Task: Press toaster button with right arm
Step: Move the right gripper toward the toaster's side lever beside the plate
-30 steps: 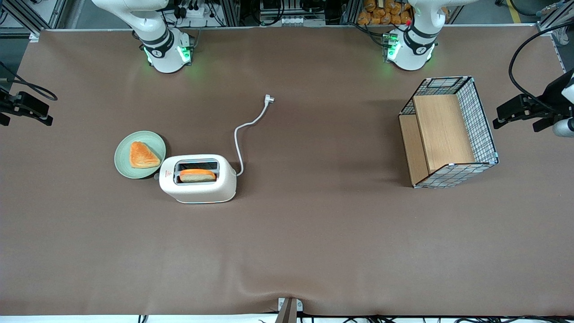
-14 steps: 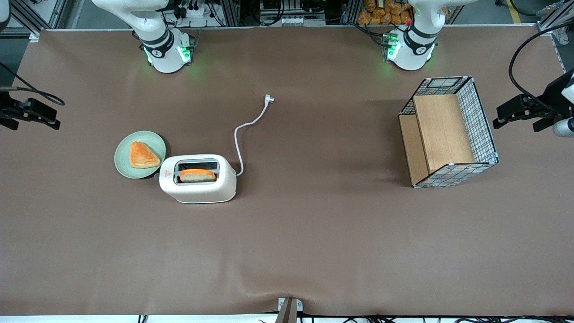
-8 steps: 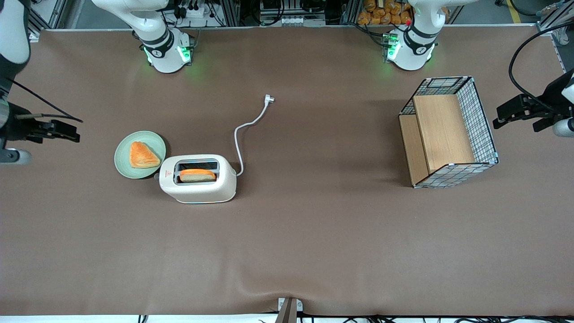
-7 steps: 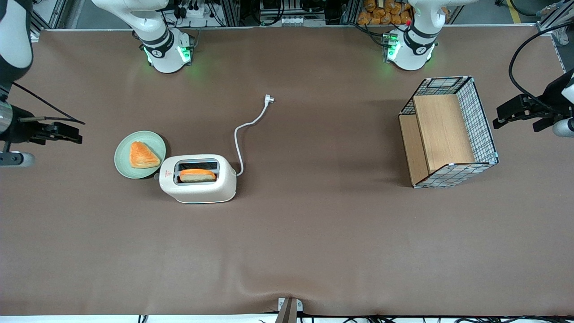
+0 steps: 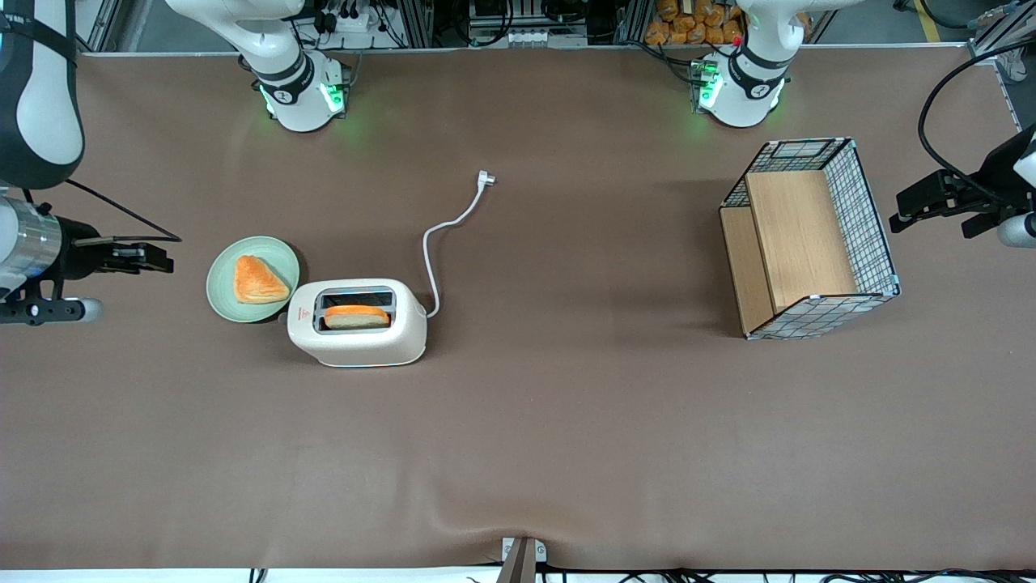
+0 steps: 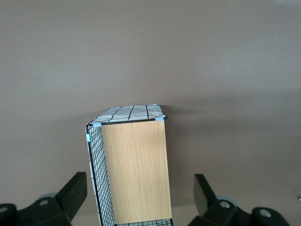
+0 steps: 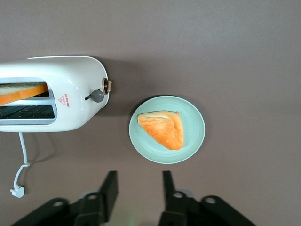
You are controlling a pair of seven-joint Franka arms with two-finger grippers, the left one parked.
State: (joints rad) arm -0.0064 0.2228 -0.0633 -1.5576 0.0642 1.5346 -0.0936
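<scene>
Hovering over the table (image 5: 566,453) near its working-arm end, the right arm (image 5: 36,97) holds its gripper (image 5: 162,259) level with the green plate (image 5: 222,279) and apart from it, above the mat, touching nothing. Wrist view: gripper (image 7: 139,193) fingers (image 7: 109,193) parted by a narrow gap with nothing between them, plate (image 7: 193,129) and toaster (image 7: 77,80) both ahead of the tips. Toaster (image 5: 356,344) sits on the mat, just beside the plate, its narrow end toward the plate; from the front the two rims look touching or nearly so, can't tell which. Toaster button (image 7: 96,96) is a grey nub sticking out of that narrow end, next to a small brass-coloured knob (image 7: 107,85) and near the red triangle mark (image 7: 62,99); the gripper is well clear of it. One bread slice (image 5: 356,316) stands in the slot nearer the front camera. A triangular pastry (image 5: 257,280) lies on the plate. White cord (image 5: 433,243) runs from the toaster's other end to a plug (image 5: 484,178) lying loose on the mat. Wire basket with wooden shelf (image 5: 801,243) sits toward the parked arm's end.
</scene>
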